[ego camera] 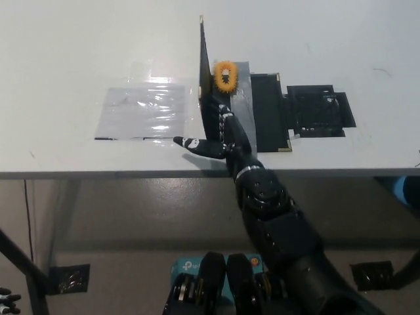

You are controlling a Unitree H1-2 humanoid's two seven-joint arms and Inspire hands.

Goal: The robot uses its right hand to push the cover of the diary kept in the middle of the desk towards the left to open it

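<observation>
The black diary (268, 111) lies in the middle of the white desk (79, 52). Its cover (205, 85) stands almost upright on edge, hinged along the left side. The inside is black with a grey strip, with a small orange spiky ring (225, 77) on it. My black right hand (220, 139) reaches over the front desk edge, open, with fingers spread. Its fingers (226, 125) rest against the inner face of the cover near its lower end, and one finger points left over the desk. The left hand just peeks into view at the bottom left.
A clear plastic sheet (147, 108) lies flat on the desk just left of the raised cover. A black square patch (321, 110) sits right of the diary. The desk's front edge (98, 174) runs below the hand.
</observation>
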